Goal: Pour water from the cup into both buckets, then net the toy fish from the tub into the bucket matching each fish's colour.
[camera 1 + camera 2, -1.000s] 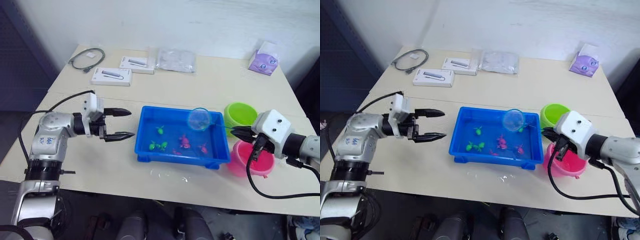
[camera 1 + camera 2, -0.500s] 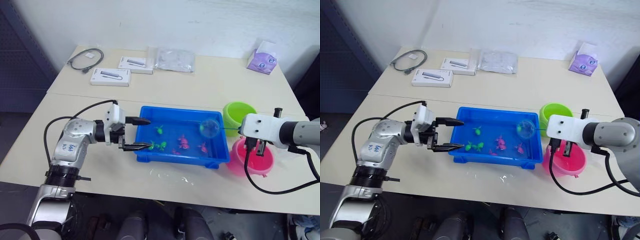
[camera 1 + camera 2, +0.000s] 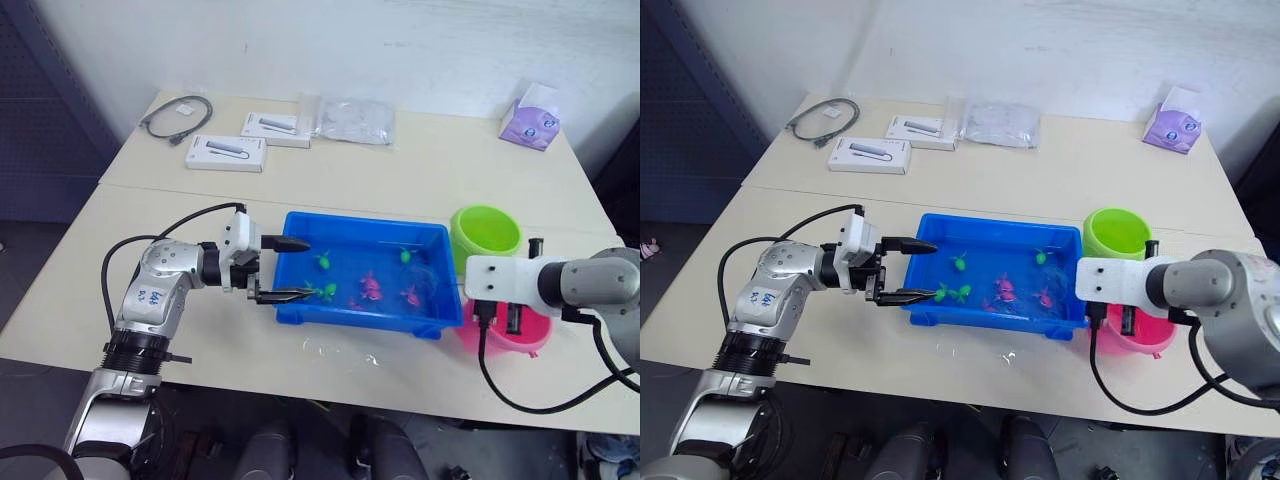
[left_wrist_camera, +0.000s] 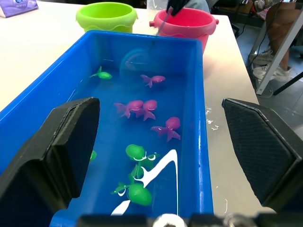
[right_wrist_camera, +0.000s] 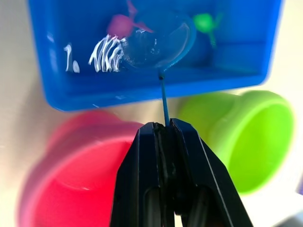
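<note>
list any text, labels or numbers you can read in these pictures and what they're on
No text here can be read for certain.
Blue marking on the left arm's grey upper segment: too small and blurred to read.
The two white boxes at the far side of the table: printed pictures, any lettering too small to read.
The purple tissue pack: a printed design, no legible words.
The tub, green bucket and pink bucket: no labels visible.

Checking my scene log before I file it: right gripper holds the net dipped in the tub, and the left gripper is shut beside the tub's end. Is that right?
Not quite: the left gripper is open, its fingers spread wide at the tub's end, as the left wrist view shows. The rest stands: the right gripper is shut on the net, dipped in the tub.
</note>
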### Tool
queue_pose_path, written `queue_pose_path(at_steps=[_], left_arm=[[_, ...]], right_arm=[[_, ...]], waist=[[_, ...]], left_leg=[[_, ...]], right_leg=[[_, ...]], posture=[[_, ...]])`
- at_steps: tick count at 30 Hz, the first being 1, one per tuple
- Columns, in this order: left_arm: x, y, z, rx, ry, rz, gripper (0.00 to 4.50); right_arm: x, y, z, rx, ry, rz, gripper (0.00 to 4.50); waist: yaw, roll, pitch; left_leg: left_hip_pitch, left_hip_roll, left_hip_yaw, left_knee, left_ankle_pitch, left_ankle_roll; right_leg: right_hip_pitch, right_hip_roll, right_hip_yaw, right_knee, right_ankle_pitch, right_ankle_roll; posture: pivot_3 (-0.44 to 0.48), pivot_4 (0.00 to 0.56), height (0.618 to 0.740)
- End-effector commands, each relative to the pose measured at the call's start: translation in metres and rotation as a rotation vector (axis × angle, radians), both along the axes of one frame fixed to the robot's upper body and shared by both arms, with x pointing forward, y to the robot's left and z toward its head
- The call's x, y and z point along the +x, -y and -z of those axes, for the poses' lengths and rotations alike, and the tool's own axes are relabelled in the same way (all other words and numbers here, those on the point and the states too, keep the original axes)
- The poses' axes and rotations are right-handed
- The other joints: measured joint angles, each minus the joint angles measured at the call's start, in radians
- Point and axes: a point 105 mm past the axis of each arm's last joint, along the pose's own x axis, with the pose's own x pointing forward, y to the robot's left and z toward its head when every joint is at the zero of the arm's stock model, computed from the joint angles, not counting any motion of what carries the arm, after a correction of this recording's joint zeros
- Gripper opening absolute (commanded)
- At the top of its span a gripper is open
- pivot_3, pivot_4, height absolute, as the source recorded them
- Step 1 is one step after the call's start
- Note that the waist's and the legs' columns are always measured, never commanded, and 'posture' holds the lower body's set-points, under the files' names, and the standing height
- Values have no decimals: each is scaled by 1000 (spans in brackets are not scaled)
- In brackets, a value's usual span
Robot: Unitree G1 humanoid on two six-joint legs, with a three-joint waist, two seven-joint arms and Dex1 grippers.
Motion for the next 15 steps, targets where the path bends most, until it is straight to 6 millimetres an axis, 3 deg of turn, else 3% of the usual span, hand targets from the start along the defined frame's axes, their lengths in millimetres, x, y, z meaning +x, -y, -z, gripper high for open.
queue_pose_path(at_steps=[1, 15], left_arm=[[-2, 0, -6, 0, 29, 2, 4444], [-3, -7, -4, 16, 21, -15, 4444]], right_arm=[[-6, -1, -3, 77, -48, 68, 0], [-20, 1, -19, 534, -66, 329, 0]], waist=[[-1, 0, 0], [1, 0, 0]], left_leg=[[0, 0, 0, 0, 0, 0], [0, 0, -1, 0, 0, 0]], right_leg=[[0, 0, 0, 0, 0, 0], [0, 0, -1, 1, 0, 0]], posture=[[0, 150, 739], [0, 150, 739]])
